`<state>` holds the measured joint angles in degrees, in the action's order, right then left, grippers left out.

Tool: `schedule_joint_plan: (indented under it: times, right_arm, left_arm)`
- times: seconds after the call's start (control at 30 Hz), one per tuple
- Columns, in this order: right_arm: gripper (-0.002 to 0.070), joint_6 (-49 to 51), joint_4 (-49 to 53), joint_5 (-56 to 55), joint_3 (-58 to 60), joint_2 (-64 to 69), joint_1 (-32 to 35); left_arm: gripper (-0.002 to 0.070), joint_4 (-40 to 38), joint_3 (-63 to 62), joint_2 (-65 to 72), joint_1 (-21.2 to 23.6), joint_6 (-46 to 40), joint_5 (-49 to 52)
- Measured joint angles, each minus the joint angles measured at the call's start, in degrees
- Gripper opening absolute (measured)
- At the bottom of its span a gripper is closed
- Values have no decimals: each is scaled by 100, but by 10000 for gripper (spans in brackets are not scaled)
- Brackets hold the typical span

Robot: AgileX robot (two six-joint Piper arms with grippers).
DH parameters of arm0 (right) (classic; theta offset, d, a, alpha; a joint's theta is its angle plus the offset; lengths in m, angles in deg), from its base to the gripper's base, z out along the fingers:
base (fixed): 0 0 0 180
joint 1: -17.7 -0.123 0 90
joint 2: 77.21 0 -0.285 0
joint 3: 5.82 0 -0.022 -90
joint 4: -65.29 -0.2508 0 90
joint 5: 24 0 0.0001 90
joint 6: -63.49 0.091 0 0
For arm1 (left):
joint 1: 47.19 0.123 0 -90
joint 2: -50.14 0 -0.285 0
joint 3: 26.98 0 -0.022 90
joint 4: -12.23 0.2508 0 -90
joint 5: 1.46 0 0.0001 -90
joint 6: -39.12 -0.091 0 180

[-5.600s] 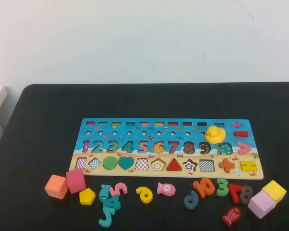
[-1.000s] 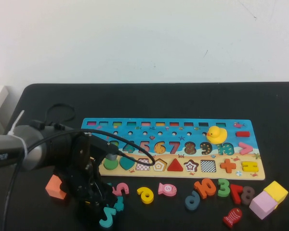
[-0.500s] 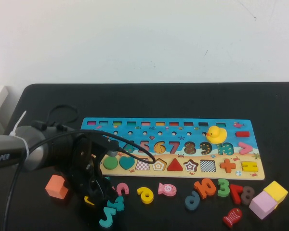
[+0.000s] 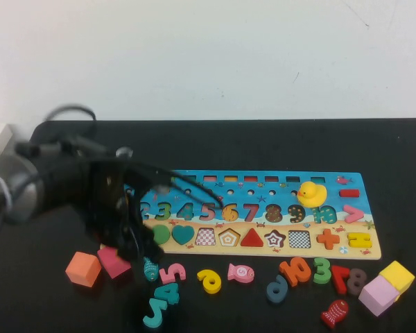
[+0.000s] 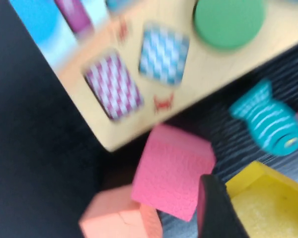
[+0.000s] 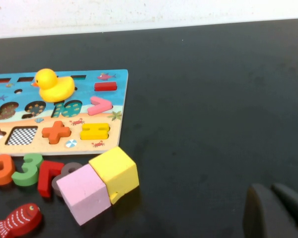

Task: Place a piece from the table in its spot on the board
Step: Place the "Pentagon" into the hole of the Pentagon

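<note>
The puzzle board lies across the middle of the black table, with an empty pentagon slot in its front row. My left gripper hovers over the board's front left corner, shut on a yellow pentagon piece. One black finger presses against its side. Below it lie a pink cube, an orange cube and a teal fish. My right gripper is shut and empty over bare table, right of the board; it is out of the high view.
Loose numbers and fish pieces lie along the table's front edge. A pink cube and an orange cube sit at the left. Yellow and lilac cubes sit at the right. A rubber duck stands on the board.
My left arm has risen from the loose pieces and moved back toward the board's left end, carrying the yellow pentagon. The pink cube shows again.
</note>
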<state>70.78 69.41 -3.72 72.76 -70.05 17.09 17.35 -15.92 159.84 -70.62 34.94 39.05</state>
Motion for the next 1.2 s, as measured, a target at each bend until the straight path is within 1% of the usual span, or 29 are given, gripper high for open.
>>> schedule_joint_plan:
  times: [0.1,0.2,0.27,0.37,0.57,0.73,0.83,0.9,1.1,1.2]
  right_arm:
    - [19,0,0,0,0,0,0]
    - [19,0,0,0,0,0,0]
    - [19,0,0,0,0,0,0]
    - [19,0,0,0,0,0,0]
    - [19,0,0,0,0,0,0]
    - [19,0,0,0,0,0,0]
    - [19,0,0,0,0,0,0]
    - [19,0,0,0,0,0,0]
    - [19,0,0,0,0,0,0]
    - [19,0,0,0,0,0,0]
  left_arm:
    - [312,-281,-367,-167,-104,-804,273]
    - [312,-761,-679,-168,-222,-2040,493]
    - [312,-1084,-819,-81,-320,-2774,509]
    - [312,-1483,-957,109,-409,-3525,437]
    - [312,-1594,-1160,648,-459,-4354,-30]
    - [312,-1594,-1491,1101,-459,-4557,-105]
    - [312,-1656,-1769,1296,-459,-4848,-105]
    - [312,-1774,-1926,1374,-459,-5202,-105]
    - [312,-2292,-2077,1484,-459,-6693,-116]
    - [312,-2642,-2077,1551,-459,-7152,-116]
